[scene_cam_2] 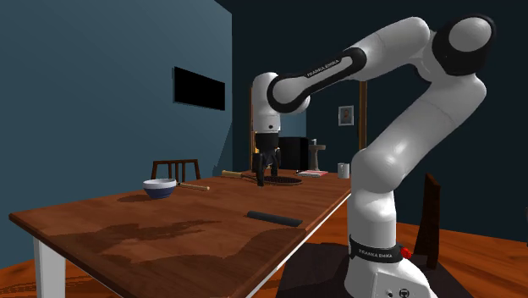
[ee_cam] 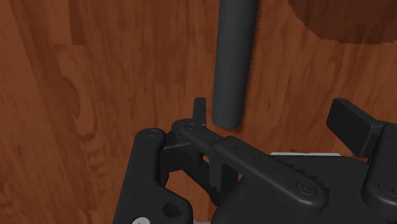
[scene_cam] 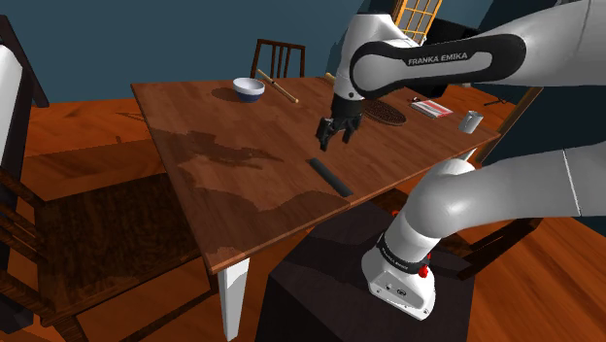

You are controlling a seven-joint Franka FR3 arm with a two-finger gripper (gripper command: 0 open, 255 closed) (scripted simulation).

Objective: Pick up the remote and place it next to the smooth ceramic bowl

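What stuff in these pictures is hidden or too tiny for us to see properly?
Dark grey bar-shaped remote: wrist view, its far end is cut off by the picture's edge.
White-and-blue round bowl: second exterior view, its own wall hides the inside.
Round dark mat: shoulder view, the white arm covers part of it.
Small grey cup: shoulder view, too small to see inside.

Wooden table [scene_cam: 223, 185], one white leg showing: a dark remote [scene_cam: 330, 177] lies flat near the edge by the stand, well apart from the blue-and-white bowl [scene_cam: 249, 89] at the far side. A wooden stick [scene_cam: 277, 86] rests just beside the bowl. A dark round mat [scene_cam: 381, 115], a red-and-white booklet [scene_cam: 431, 108] and a grey cup [scene_cam: 470, 122] sit toward the shoulder view's right.
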